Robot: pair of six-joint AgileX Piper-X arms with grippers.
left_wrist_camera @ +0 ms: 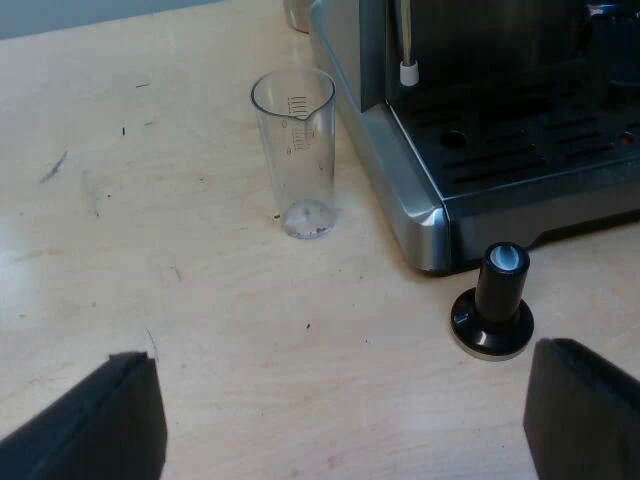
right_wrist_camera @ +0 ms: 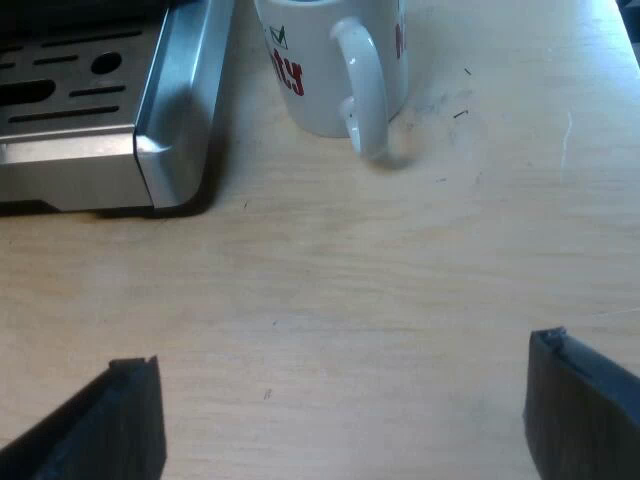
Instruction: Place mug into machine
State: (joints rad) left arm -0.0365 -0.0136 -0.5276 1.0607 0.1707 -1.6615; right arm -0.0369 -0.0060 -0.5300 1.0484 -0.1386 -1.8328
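Note:
A white mug [right_wrist_camera: 325, 65] with red lettering stands upright on the wooden table beside the corner of the espresso machine's drip tray [right_wrist_camera: 90, 120], its handle turned toward my right gripper [right_wrist_camera: 340, 420]. That gripper is open, a short way back from the mug, with nothing between its fingers. My left gripper [left_wrist_camera: 345, 420] is open too, over bare table, short of the measuring glass [left_wrist_camera: 298, 150] and the tamper [left_wrist_camera: 492, 315]. The espresso machine [left_wrist_camera: 480, 110] rises beyond them, its slotted drip tray bare.
The clear measuring glass stands upright close to the machine's side. The black-knobbed tamper sits on its base just off the machine's corner. A steam wand with a white tip [left_wrist_camera: 408, 60] hangs over the tray. Bare wooden table [right_wrist_camera: 330, 300] lies between each gripper and the things.

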